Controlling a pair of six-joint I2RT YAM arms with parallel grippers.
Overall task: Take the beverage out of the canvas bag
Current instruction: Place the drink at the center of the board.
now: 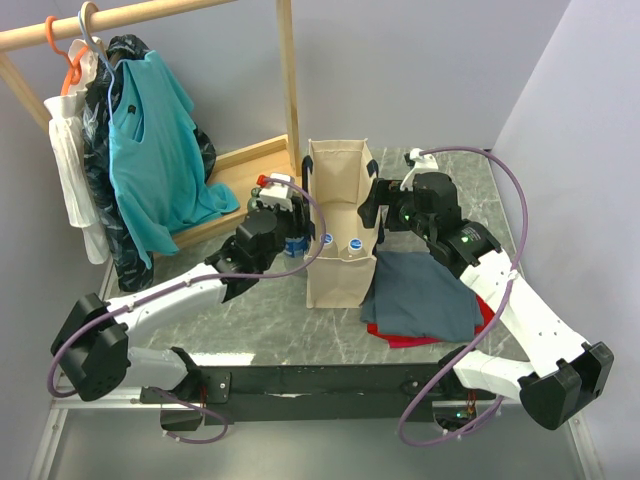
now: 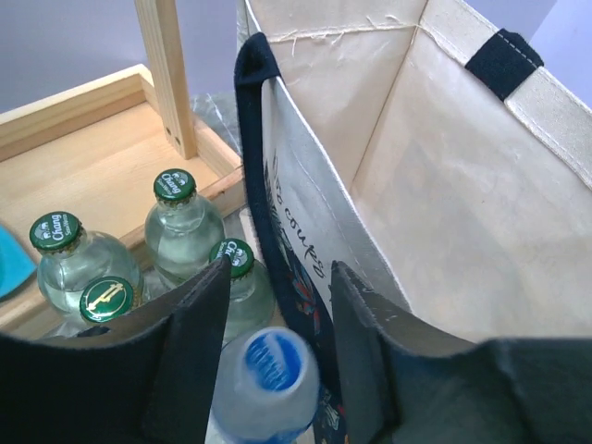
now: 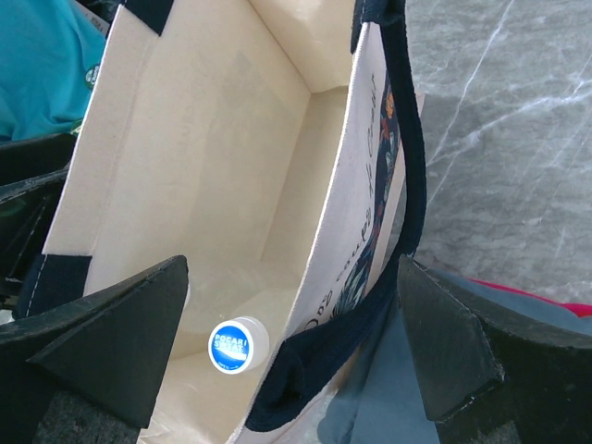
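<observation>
**Left arm beside bag, right over its rim**

The left gripper (image 2: 280, 273) reaches out nearly level beside the upright canvas bag (image 1: 340, 280), jaws apart around one Pocari Sweat bottle (image 2: 268, 370) outside it; whether they grip is unclear. The right gripper (image 3: 291, 268), jaws released, straddles the bag's wall. Two blue-capped bottles (image 1: 327, 239) stand inside; four Chang bottles (image 2: 174, 217) stand nearby.

desk (image 1: 270, 315) | canvas bag (image 1: 340, 200) upright in middle | two bottles (image 3: 236, 344) inside bag | glass bottles (image 2: 176, 222) left of bag, before rack base (image 1: 250, 165) | folded cloth (image 1: 425, 295) just right of bag
</observation>
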